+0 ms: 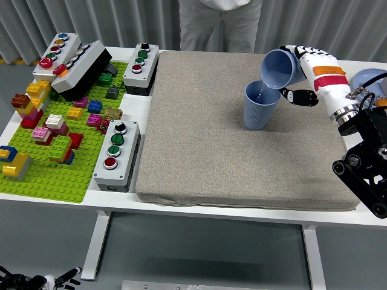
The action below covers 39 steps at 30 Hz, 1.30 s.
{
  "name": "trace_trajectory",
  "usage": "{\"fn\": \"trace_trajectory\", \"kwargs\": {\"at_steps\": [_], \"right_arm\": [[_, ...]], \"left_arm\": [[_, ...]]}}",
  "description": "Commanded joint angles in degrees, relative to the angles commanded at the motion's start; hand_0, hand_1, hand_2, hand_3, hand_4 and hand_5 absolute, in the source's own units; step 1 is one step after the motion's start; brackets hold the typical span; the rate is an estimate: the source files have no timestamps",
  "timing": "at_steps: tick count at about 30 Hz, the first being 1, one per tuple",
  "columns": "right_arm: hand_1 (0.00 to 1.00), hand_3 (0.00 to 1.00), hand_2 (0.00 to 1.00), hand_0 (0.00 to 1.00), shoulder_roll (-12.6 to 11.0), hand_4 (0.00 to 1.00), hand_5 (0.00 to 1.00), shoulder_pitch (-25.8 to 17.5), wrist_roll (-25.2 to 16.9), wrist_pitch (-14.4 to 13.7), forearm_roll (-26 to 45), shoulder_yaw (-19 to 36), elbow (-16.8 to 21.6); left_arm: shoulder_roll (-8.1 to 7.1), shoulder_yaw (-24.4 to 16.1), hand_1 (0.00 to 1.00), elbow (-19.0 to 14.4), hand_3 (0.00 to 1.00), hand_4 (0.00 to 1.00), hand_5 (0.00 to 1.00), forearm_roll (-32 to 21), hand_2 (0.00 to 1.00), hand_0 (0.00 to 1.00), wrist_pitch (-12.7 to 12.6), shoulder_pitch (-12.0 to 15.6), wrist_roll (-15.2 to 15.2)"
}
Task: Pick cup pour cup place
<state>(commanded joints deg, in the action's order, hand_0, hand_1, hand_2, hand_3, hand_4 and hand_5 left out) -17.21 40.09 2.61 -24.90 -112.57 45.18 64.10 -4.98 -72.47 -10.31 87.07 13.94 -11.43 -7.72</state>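
Two ribbed blue cups (261, 106), grey-beige mat (242, 133), white table (181, 205), lime-green baseplate (48, 175) with multicoloured bricks (51, 130)

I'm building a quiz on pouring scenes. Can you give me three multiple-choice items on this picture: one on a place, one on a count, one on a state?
1. Where does the upright cup stand?
A. on the grey mat
B. on the green baseplate
C. on the floor

2. How many blue cups show over the mat?
A. one
B. two
C. four

3. How is the held cup?
A. upright
B. upside down on the mat
C. tilted, mouth toward the other cup

Answers: 1 A, its base rests on the mat. 2 B, one stands, one is in the right hand. 3 C, its rim hangs over the upright cup.
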Motion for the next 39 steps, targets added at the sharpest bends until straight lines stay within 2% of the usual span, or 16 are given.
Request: {"fn": "trace_trajectory", "kwargs": {"at_steps": [17,26,39], "right_arm": [[0.592,0.555,0.492,0.676,-0.2,0.696,0.106,0.5,-0.9,-1.3,1.1,-1.4,-2.8],[0.592,0.555,0.493,0.679,-0.8,0.696,0.107,1.1,-0.6,-2.8,0.0,-3.0,-2.7],[0.594,0.555,0.496,0.690,-1.9,0.699,0.104,2.4,0.4,-3.1,-1.6,-5.1,-2.7]], "left_arm": [[-0.04,0.1,0.870,0.0,0.769,0.600,0.998,-0.2,0.885,0.851,-0.1,-0.1,0.1],[-0.04,0.1,0.870,0.0,0.768,0.600,0.998,-0.2,0.885,0.851,-0.1,-0.1,0.1],[-0.11,0.1,0.870,0.0,0.768,0.601,0.998,-0.2,0.885,0.851,-0.1,-0.3,0.1]]}}
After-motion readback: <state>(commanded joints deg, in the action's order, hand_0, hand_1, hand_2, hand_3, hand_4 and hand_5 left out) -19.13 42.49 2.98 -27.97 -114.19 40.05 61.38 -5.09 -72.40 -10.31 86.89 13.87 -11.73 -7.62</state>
